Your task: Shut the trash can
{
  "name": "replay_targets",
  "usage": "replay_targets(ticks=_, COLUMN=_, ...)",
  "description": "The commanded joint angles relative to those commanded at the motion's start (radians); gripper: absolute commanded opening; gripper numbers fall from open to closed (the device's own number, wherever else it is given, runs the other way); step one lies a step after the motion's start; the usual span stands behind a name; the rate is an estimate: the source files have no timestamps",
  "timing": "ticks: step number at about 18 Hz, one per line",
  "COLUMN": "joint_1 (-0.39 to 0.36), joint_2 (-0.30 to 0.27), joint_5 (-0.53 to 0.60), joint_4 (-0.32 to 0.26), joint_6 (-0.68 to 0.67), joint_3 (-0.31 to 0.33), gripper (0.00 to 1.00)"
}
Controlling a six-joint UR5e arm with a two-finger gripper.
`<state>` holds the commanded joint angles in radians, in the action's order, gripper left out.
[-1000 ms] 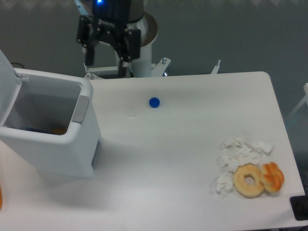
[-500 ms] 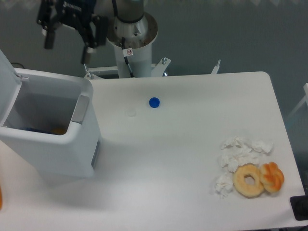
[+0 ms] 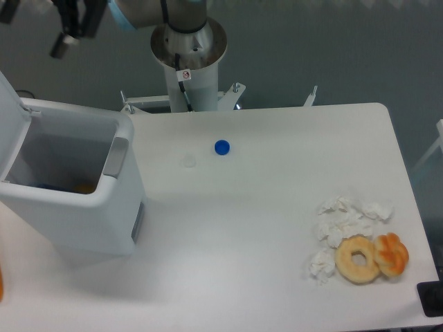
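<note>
Now the pincer (image 3: pixel 34 28) has swung farther left above the open trash can (image 3: pixel 76 200), fingers spread, empty.

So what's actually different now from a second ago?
The gripper swung left along the back of the table, from behind the blue cap to above the trash can's raised lid, holding nothing. The can, still open, the cap, the tissues, the doughnut and the bread roll stayed put.

One trash can (image 3: pixel 76 207), one blue cap (image 3: pixel 221 146), one doughnut, one bread roll, perhaps five crumpled tissues (image 3: pixel 344 221).
</note>
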<state>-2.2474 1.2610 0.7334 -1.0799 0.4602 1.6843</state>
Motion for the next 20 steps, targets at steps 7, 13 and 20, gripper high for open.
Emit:
replay_targets(ticks=7, joint_1=0.08, joint_2=-0.012, joint_5=-0.057, joint_4=0.002, joint_6=-0.038, joint_3=0.014, gripper=1.0)
replay_targets(ticks=13, joint_1=0.126, joint_2=0.026, joint_5=-0.123, joint_4=0.002, joint_6=-0.037, joint_3=0.023, gripper=1.0)
replay_targets(ticks=20, joint_1=0.221, joint_2=0.112, joint_5=-0.127, joint_4=0.008, joint_6=-0.029, joint_3=0.011, gripper=1.0)
